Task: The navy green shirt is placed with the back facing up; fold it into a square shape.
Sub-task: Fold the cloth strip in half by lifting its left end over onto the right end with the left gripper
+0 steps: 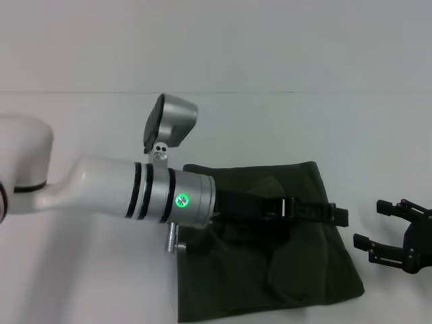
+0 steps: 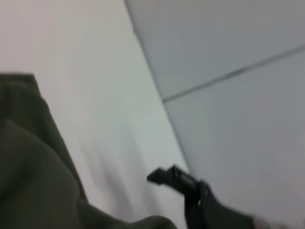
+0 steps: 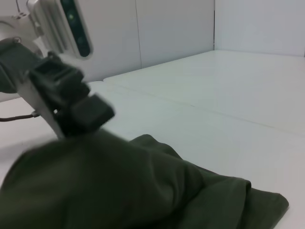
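A navy green shirt (image 1: 270,270) lies folded into a rough rectangle on a white table (image 1: 81,270), at about five o'clock in the head view. The left arm reaches across from nine o'clock, its left gripper (image 1: 324,212) stretched over the middle of the shirt; whether its fingers are apart or together cannot be told. The right gripper (image 1: 378,229) sits at four o'clock, just beside the shirt's right edge, fingers spread apart and holding nothing.

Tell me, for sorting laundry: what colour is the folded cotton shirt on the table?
Plain dark olive-green shirt, no lettering showing; the head view shows it best.
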Tool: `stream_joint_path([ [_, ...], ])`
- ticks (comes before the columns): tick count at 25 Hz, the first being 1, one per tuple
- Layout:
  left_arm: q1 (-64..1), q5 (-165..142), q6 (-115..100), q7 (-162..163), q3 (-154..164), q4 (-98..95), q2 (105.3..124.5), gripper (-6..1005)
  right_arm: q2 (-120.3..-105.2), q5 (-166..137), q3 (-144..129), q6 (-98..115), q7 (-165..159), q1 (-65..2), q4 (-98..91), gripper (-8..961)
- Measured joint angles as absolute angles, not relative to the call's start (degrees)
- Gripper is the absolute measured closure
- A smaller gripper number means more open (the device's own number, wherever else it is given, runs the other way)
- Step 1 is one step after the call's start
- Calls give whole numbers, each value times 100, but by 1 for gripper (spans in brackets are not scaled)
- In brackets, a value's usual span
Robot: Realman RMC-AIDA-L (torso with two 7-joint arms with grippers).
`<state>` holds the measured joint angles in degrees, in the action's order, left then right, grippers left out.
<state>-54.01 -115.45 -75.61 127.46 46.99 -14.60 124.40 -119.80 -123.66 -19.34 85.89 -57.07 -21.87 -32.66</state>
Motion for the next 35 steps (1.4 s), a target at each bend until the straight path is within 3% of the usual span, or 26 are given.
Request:
stream_joint_path([
  [23,-6514,-11546,-7454,13765,6669,-2429,12449,75,-11972,-12366,-1933,8510,-5704,-2117,-3262,38],
  [35,-6598,-11536,-7516,13816,6963,-2749,12443,76,-11971,-12366,-1792,8507,-5704,-2039,-3304,37],
])
